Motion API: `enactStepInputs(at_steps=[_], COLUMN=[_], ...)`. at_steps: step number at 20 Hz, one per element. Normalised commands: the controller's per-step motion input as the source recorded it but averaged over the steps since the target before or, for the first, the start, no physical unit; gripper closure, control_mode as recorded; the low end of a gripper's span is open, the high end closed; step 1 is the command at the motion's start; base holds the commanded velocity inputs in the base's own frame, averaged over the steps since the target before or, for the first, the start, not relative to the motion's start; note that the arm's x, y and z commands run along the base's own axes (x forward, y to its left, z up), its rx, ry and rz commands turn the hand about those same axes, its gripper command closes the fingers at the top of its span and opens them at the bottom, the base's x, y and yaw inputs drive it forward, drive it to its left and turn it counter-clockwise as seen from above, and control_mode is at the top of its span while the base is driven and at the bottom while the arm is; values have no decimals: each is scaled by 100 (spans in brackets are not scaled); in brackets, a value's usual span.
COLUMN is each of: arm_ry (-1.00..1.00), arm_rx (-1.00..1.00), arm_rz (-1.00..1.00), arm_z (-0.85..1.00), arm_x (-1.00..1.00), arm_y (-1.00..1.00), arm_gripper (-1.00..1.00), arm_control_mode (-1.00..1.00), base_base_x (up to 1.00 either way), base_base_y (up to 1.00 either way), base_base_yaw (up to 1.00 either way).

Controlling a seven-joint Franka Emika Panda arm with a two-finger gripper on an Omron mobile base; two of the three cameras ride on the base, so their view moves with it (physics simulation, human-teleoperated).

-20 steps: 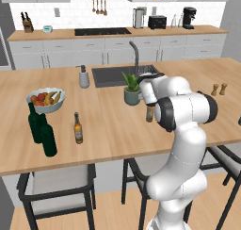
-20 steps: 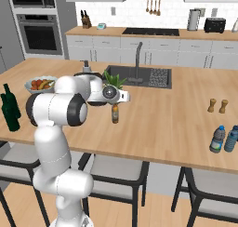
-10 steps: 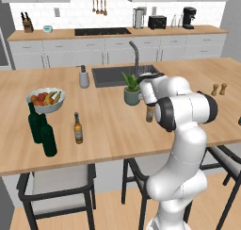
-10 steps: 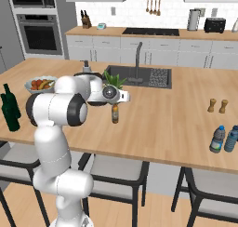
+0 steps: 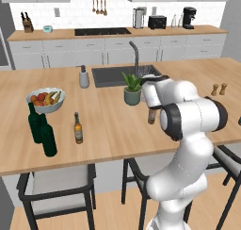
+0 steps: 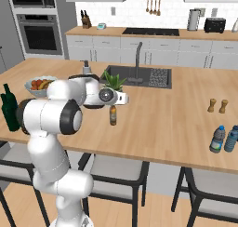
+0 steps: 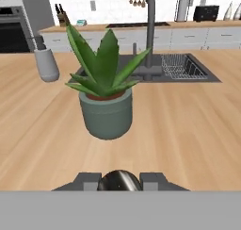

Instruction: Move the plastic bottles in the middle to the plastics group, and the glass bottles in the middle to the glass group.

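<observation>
Kitchen island (image 5: 113, 130) of pale wood is seen from the left base view, with a sink set into its far side and a potted plant (image 5: 132, 90) just in front of that. Near the left end, two dark green wine bottles (image 5: 42, 130) and a small amber beer bottle (image 5: 78, 128) are grouped beside a fruit bowl (image 5: 45, 100); this is taken to be the glass group, apparently already joined by the tall bottle from the middle. A brown beer bottle (image 5: 152, 116) is partly hidden behind the arm.

From the right base view, the gripper (image 6: 113, 105) is seen closed on the neck of that brown beer bottle (image 6: 113, 115), which is held tilted near the plant. Two blue plastic bottles (image 6: 223, 138) stand together near the right edge, well apart from the middle; no other plastic bottles are seen mid-counter.

Through the hand view, a rounded metal cap (image 7: 119, 180) is seen clamped between the dark fingertips (image 7: 87, 179), with the plant (image 7: 105, 99) just beyond and a grey soap dispenser (image 7: 46, 63) farther off.

What seems left is for the beer bottle to be carried across to the glass group.
</observation>
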Motion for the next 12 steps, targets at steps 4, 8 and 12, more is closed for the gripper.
enactStepInputs(at_steps=[4,8,12], arm_ry=[1,5,8], arm_rx=[0,0,0], arm_rz=[0,0,0], arm_z=[54,57,52], arm_x=[-54,-25,-5], arm_y=[8,31,48], arm_gripper=[100,100,100], arm_control_mode=[-100,-100,-100], base_base_x=[0,0,0], base_base_y=[0,0,0], base_base_yaw=[0,0,0])
